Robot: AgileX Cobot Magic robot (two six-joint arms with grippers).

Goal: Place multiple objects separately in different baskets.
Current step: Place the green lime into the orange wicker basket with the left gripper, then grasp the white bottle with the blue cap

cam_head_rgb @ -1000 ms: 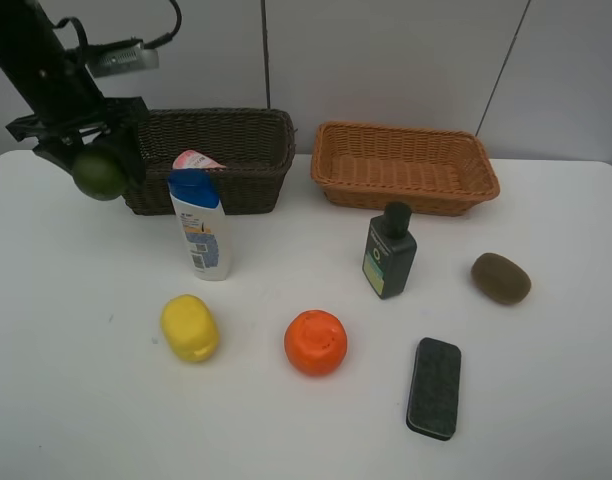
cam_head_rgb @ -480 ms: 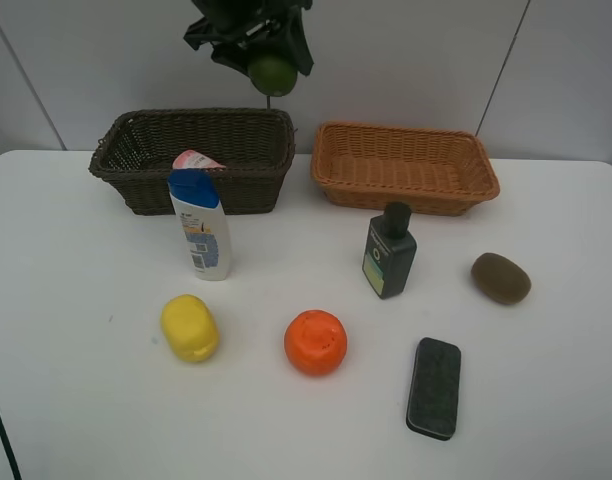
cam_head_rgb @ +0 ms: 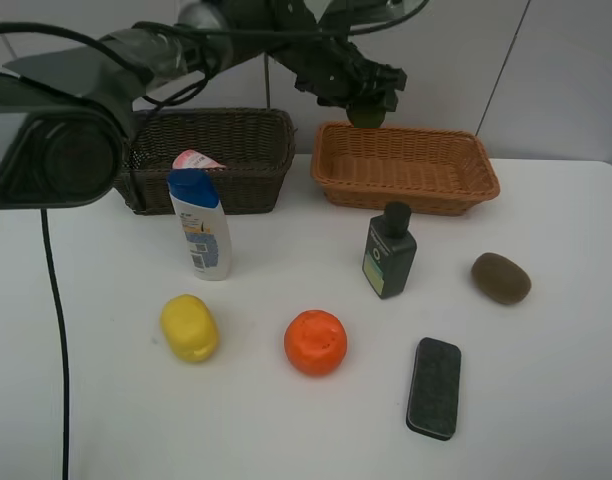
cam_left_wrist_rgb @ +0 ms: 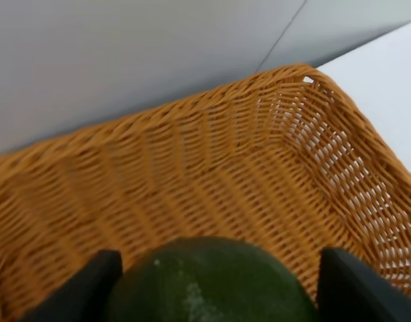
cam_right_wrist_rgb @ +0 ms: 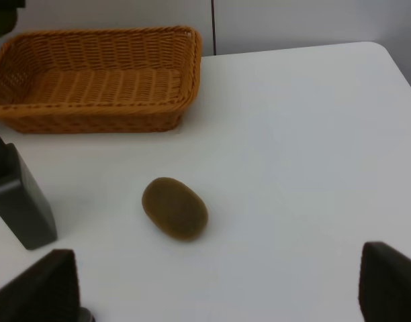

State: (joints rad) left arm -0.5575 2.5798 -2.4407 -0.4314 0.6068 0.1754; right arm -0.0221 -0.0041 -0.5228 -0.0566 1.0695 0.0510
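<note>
My left gripper (cam_head_rgb: 364, 98) is shut on a green fruit (cam_head_rgb: 367, 115) and holds it above the back left part of the light orange-tan basket (cam_head_rgb: 456, 188). The left wrist view shows the fruit (cam_left_wrist_rgb: 212, 285) between the fingers (cam_left_wrist_rgb: 81, 288), with the basket's weave (cam_left_wrist_rgb: 192, 174) below. My right gripper (cam_right_wrist_rgb: 215, 292) is open and empty above the table, well away from the brown fruit (cam_right_wrist_rgb: 175, 208). A pink bottle (cam_head_rgb: 194, 160) lies in the dark brown basket (cam_head_rgb: 246, 190).
On the table stand a white blue-capped bottle (cam_head_rgb: 201, 232) and a dark green bottle (cam_head_rgb: 389, 255). A yellow fruit (cam_head_rgb: 190, 327), an orange fruit (cam_head_rgb: 315, 342), the brown fruit (cam_head_rgb: 501, 278) and a flat dark block (cam_head_rgb: 434, 387) lie in front. My left arm (cam_head_rgb: 136, 60) stretches over the dark basket.
My left gripper has carried the green fruit from left of the dark basket, rightward across it, to above the tan basket. The other items have not moved.
</note>
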